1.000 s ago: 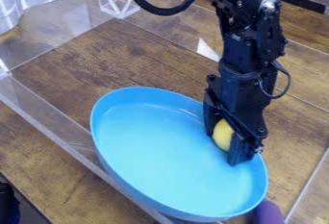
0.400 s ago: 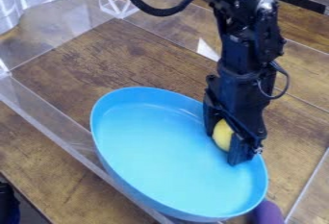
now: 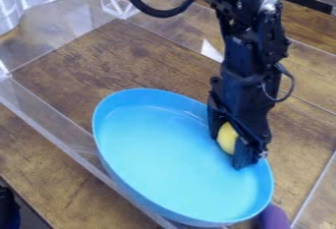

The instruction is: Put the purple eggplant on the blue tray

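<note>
Where the blue tray's (image 3: 171, 164) upper-right rim runs, the black gripper (image 3: 238, 140) is seen pointed down over it, at the yellow ball (image 3: 227, 137). The ball is partly covered by the fingers; whether it is gripped or just flanked cannot be told. The purple eggplant (image 3: 273, 217) is seen only in part, outside the tray, just beside its lower-right rim. Brown wooden table (image 3: 112, 56) is seen beyond the tray.
</note>
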### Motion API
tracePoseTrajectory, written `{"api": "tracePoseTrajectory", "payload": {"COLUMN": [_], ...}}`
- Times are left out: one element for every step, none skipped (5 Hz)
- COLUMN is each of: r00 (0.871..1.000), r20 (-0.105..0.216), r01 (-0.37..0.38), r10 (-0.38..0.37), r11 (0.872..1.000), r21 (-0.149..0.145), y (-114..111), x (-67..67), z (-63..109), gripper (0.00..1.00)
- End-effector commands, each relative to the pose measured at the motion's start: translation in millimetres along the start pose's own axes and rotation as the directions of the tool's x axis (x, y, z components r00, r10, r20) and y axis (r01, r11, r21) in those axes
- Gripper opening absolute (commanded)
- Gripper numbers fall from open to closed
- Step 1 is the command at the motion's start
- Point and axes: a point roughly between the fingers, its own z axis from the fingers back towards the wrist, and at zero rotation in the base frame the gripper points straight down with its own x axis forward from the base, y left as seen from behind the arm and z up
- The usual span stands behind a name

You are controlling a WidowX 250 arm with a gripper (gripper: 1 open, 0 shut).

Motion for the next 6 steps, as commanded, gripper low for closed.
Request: {"api": "tracePoseTrajectory", "payload": {"r00": [0.995, 0.994, 0.993, 0.992, 0.990, 0.989], "r20": [-0.077, -0.085, -0.094, -0.101, -0.106, -0.098], "r01": [0.055, 0.063, 0.071, 0.077, 0.088, 0.105], "r10": [-0.057, -0.065, -0.073, -0.080, -0.090, -0.107], "r11": [0.998, 0.998, 0.997, 0.997, 0.996, 0.994], "r21": [-0.024, -0.028, -0.031, -0.031, -0.025, -0.025], "y": [-15.9, -18.2, -20.6, -22.6, -24.4, -26.2], "x": [-19.1, -22.3, -25.5, -28.5, -30.4, -23.4], "z": [-13.2, -12.8, -12.2, -9.5, -4.1, -4.9], "gripper": [0.00, 0.00, 0.00, 0.00, 0.00, 0.00]}}
